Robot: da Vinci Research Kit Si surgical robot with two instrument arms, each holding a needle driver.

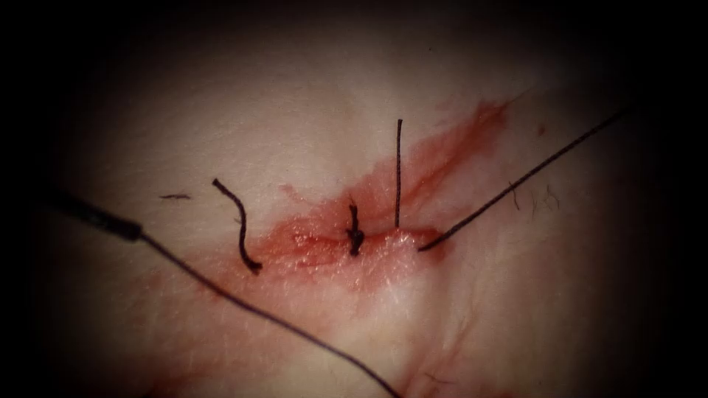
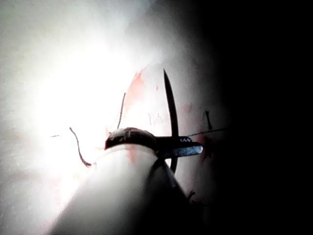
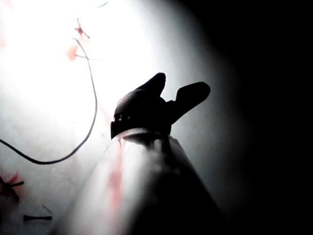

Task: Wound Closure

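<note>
The tissue (image 1: pixel 310 125) carries a red-stained cut (image 1: pixel 324 247) with one tied knot (image 1: pixel 355 237) on it. My left tool (image 2: pixel 188 146) is shut on the dark curved needle (image 2: pixel 171 110), gripping it nearer its tail than its point. The needle is out of the tissue. Its thick dark end (image 1: pixel 96 215) shows left of the cut, and thread (image 1: pixel 265 313) trails from it toward the near edge. Another thread run (image 1: pixel 516 186) rises from the cut's right end to the upper right. A short tail (image 1: pixel 398 173) stands upright there. My right tool (image 3: pixel 176 88) is open and holds nothing.
A loose cut piece of thread (image 1: pixel 240 225) lies on the tissue left of the knot, with a tiny scrap (image 1: pixel 175 196) further left. Red fluid (image 1: pixel 457 144) streaks up and right from the cut. A thread loop (image 3: pixel 90 112) curves over the tissue beside the right tool.
</note>
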